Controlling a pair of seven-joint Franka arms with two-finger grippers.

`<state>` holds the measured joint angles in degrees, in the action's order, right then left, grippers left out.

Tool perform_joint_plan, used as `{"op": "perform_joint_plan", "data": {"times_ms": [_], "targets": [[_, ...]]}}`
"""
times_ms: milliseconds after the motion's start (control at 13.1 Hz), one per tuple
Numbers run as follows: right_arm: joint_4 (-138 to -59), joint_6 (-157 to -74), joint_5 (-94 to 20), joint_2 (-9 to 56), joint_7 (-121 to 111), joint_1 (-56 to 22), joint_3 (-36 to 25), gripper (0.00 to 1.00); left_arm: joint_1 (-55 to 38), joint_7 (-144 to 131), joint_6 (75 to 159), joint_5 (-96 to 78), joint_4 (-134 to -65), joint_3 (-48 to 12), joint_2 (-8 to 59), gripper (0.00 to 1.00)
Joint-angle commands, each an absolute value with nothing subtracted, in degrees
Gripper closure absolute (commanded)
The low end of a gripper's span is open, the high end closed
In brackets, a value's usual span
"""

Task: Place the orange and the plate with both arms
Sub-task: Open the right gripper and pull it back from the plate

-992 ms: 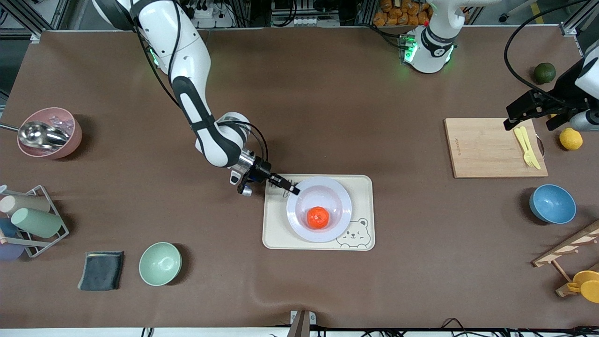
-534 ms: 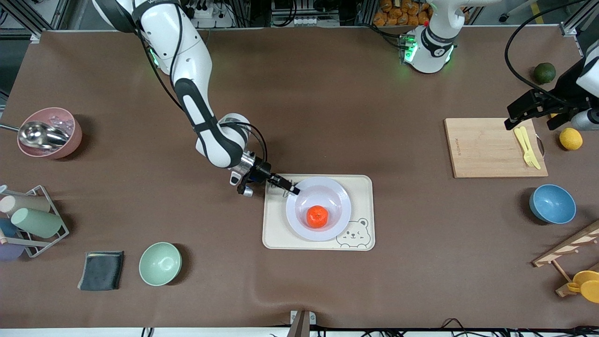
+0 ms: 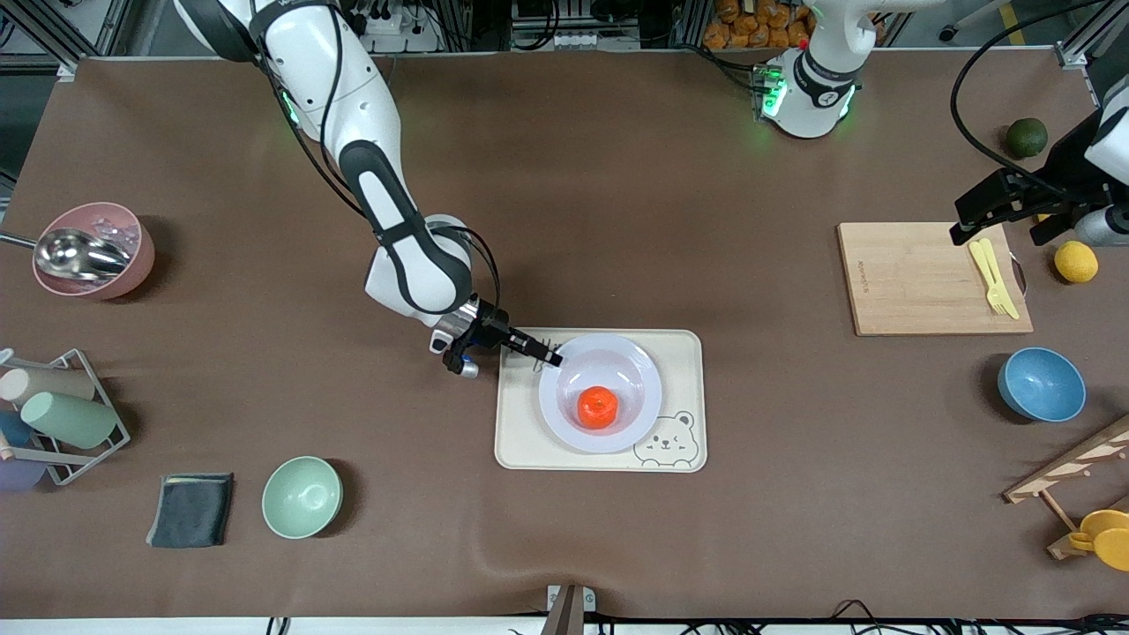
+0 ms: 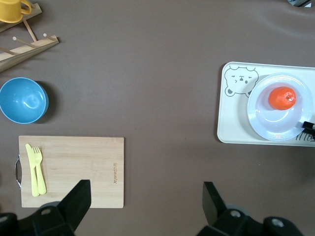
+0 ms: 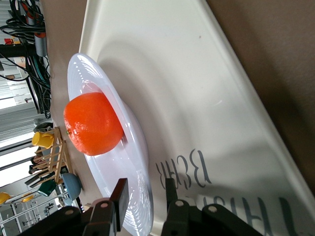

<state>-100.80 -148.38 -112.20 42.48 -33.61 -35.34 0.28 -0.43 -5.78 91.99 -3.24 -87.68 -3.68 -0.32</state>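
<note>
The orange (image 3: pixel 598 407) lies in the middle of the pale plate (image 3: pixel 639 370), which rests on the cream bear-printed tray (image 3: pixel 688 353). My right gripper (image 3: pixel 551 357) is low at the plate's rim on the side toward the right arm's end. In the right wrist view (image 5: pixel 144 194) it is open, one finger above the rim (image 5: pixel 81 69) and one below, with the orange (image 5: pixel 93 124) close by. My left gripper (image 3: pixel 1005 231) is open and empty, waiting above the cutting board's edge. The left wrist view (image 4: pixel 145 191) shows the plate (image 4: pixel 261 115) and the orange (image 4: pixel 282 97) far off.
A wooden cutting board (image 3: pixel 917 282) holds a yellow fork and knife (image 3: pixel 992 273); beside it are a lemon (image 3: pixel 1076 262), a dark green fruit (image 3: pixel 1027 137) and a blue bowl (image 3: pixel 1041 384). A green bowl (image 3: pixel 302 496), a dark cloth (image 3: pixel 191 509), a cup rack (image 3: pixel 53 414) and a pink bowl (image 3: pixel 93 250) stand toward the right arm's end.
My right arm's forearm and wrist have swung a little more upright while its fingertips stayed at the plate's rim. The plate shifted very slightly. The left arm has not moved.
</note>
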Motion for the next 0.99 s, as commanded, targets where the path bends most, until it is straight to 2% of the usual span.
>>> {"op": "perform_joint_plan", "data": {"times_ms": [0, 305, 687, 916], "targets": [[-100.37, -148.80, -107.34, 42.36, -27.71, -34.54, 0.97, 0.63, 0.26, -6.06, 92.11, -2.11, -87.36, -4.48, -0.53, 0.00], [-100.20, -148.54, -93.11, 41.40, -11.64, -34.19, 0.97, 0.63, 0.00, -6.24, 92.20, -2.11, -87.36, -4.48, 0.35, 0.00], [-99.76, -145.91, -85.61, 40.17, -2.03, -32.70, 0.97, 0.58, -0.09, -6.24, 92.29, -2.11, -87.19, -4.48, 0.44, 0.00], [-99.76, -142.31, -80.62, 38.77, 2.88, -31.03, 0.88, 0.42, 0.09, -6.07, 92.29, -2.11, -87.19, -4.57, 0.35, 0.00]]}}
